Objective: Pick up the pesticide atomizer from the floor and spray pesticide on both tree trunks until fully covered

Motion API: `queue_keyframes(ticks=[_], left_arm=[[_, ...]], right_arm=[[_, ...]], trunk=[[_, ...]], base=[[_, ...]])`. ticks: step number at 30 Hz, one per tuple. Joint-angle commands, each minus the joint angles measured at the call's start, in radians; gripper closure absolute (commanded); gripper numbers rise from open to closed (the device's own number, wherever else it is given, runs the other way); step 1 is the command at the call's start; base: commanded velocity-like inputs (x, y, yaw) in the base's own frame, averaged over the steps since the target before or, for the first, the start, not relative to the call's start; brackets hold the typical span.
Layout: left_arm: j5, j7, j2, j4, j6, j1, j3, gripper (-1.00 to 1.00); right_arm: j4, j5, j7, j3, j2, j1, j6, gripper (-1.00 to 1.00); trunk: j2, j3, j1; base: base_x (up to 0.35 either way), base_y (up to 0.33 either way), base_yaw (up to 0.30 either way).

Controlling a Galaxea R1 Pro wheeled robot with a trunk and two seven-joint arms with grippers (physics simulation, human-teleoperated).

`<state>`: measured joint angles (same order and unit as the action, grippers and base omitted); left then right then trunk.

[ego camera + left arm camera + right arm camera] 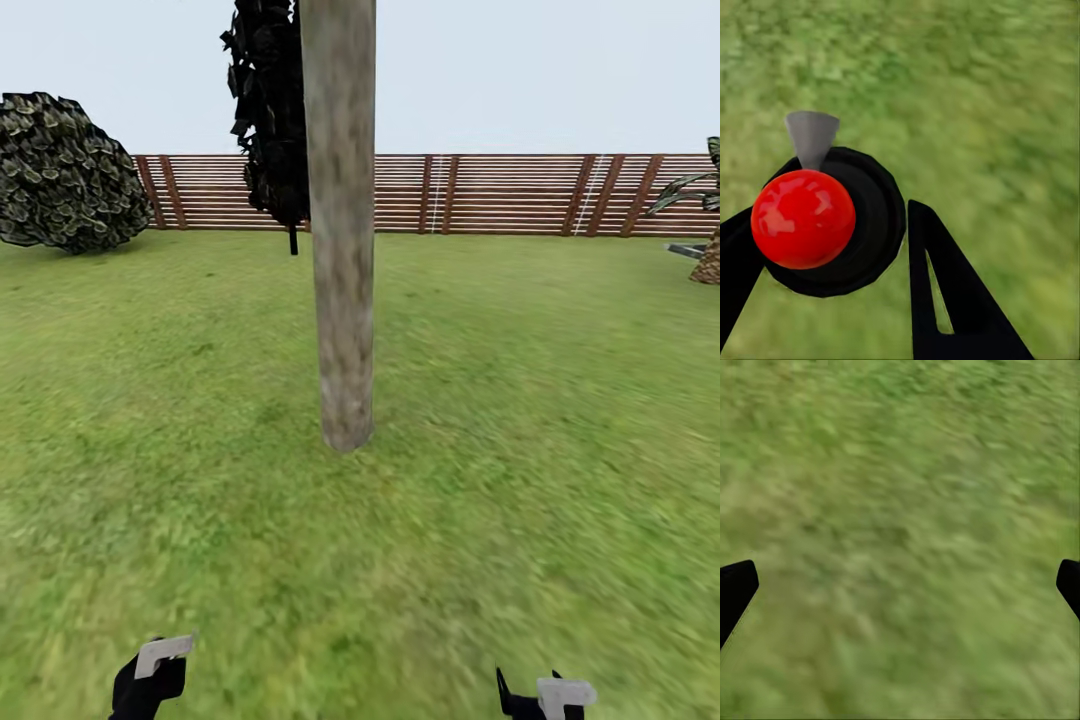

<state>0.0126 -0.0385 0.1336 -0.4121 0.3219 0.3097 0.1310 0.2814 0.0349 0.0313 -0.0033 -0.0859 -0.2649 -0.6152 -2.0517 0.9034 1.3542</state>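
A thick grey-beige tree trunk (342, 250) rises from the lawn straight ahead of me, a few steps away; its top runs out of the picture. In the left wrist view my left gripper (832, 214) is shut on the pesticide atomizer (866, 225), a dark round body with a glossy red ball and a grey nozzle, held above the grass. Low in the head view the left gripper (150, 682) sits at the bottom left and my right gripper (540, 702) at the bottom right. In its own view the right gripper (900, 585) stands open over bare grass, with nothing between its fingers.
A black-leaved tree (268, 110) stands just behind the trunk. A rounded bush (62, 172) is at the far left, a scaly palm (710, 255) at the far right. A brown slat fence (480, 192) closes the lawn at the back. Open grass (540, 420) surrounds the trunk.
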Motion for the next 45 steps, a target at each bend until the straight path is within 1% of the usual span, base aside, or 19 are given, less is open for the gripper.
queue_keyframes(ticks=[1, 10, 23, 29, 33, 38, 39, 40, 41, 42, 43, 44, 45], left_arm=[[0.001, -0.001, 0.0, 0.001, 0.003, 0.0, 0.0, 1.0], [0.001, -0.001, 0.0, 0.001, 0.004, 0.001, -0.001, 1.0], [0.001, 0.002, 0.0, 0.0, 0.005, 0.0, 0.0, 1.0], [0.001, 0.004, -0.002, 0.0, 0.006, 0.0, -0.001, 1.0], [0.001, 0.007, -0.005, 0.001, 0.006, 0.0, -0.002, 1.0], [-0.016, 0.012, -0.005, -0.001, 0.001, 0.001, -0.014, 1.0], [-0.026, 0.014, -0.002, -0.001, 0.0, 0.003, -0.019, 1.0], [-0.042, 0.019, 0.0, -0.002, -0.002, 0.004, -0.026, 1.0], [-0.11, 0.055, 0.008, -0.007, -0.005, 0.009, -0.042, 1.0], [-0.183, 0.107, 0.02, -0.011, -0.008, 0.012, -0.051, 1.0], [-0.228, 0.148, 0.029, -0.012, -0.009, 0.013, -0.054, 1.0], [-0.29, 0.221, 0.038, -0.016, -0.012, 0.017, -0.057, 1.0], [-0.325, 0.271, 0.041, -0.017, -0.014, 0.019, -0.057, 1.0]], right_arm=[[-0.001, 0.003, 0.0, 0.0, 0.0, -0.001, -0.003, -1.0], [-0.001, 0.003, 0.0, 0.0, 0.0, -0.001, -0.003, -1.0], [-0.001, 0.003, -0.001, 0.0, 0.0, -0.001, -0.003, -1.0], [-0.001, 0.003, -0.001, 0.001, 0.001, -0.001, -0.003, -1.0], [-0.001, 0.002, -0.002, 0.002, 0.003, -0.001, -0.004, -1.0], [0.003, -0.003, -0.007, 0.005, -0.002, -0.001, -0.002, -1.0], [0.006, -0.008, -0.008, 0.006, -0.004, -0.001, -0.001, -1.0], [0.013, -0.023, -0.009, 0.01, -0.005, -0.001, 0.0, -1.0], [0.052, -0.112, -0.012, 0.026, -0.007, -0.001, 0.003, -1.0], [0.095, -0.217, -0.018, 0.037, -0.008, -0.001, 0.015, -1.0], [0.121, -0.283, -0.028, 0.042, -0.007, -0.002, 0.033, -1.0], [0.158, -0.373, -0.059, 0.045, -0.005, -0.006, 0.085, -1.0], [0.182, -0.419, -0.093, 0.047, -0.003, -0.011, 0.131, -1.0]], trunk=[[0.0, 0.001, 0.0], [0.0, 0.001, 0.0], [0.0, 0.001, 0.0], [0.0, 0.001, 0.0], [0.0, 0.001, 0.0], [0.0, 0.001, 0.0], [0.0, 0.001, 0.0], [0.0, 0.001, 0.0], [0.0, 0.001, 0.0], [0.0, 0.001, 0.0], [0.0, 0.001, 0.0], [0.0, 0.001, 0.0], [0.0, 0.001, 0.0]], base=[[0.338, 0.0, 0.0], [0.338, -0.013, 0.004], [0.315, -0.11, 0.005], [0.328, -0.035, 0.0], [0.156, -0.004, 0.0], [0.02, -0.001, 0.0], [0.006, 0.0, 0.0], [0.004, 0.0, 0.0], [0.002, 0.0, 0.0], [0.001, 0.0, 0.0], [0.0, 0.0, 0.0], [0.0, 0.0, 0.0], [0.0, 0.0, 0.0]])
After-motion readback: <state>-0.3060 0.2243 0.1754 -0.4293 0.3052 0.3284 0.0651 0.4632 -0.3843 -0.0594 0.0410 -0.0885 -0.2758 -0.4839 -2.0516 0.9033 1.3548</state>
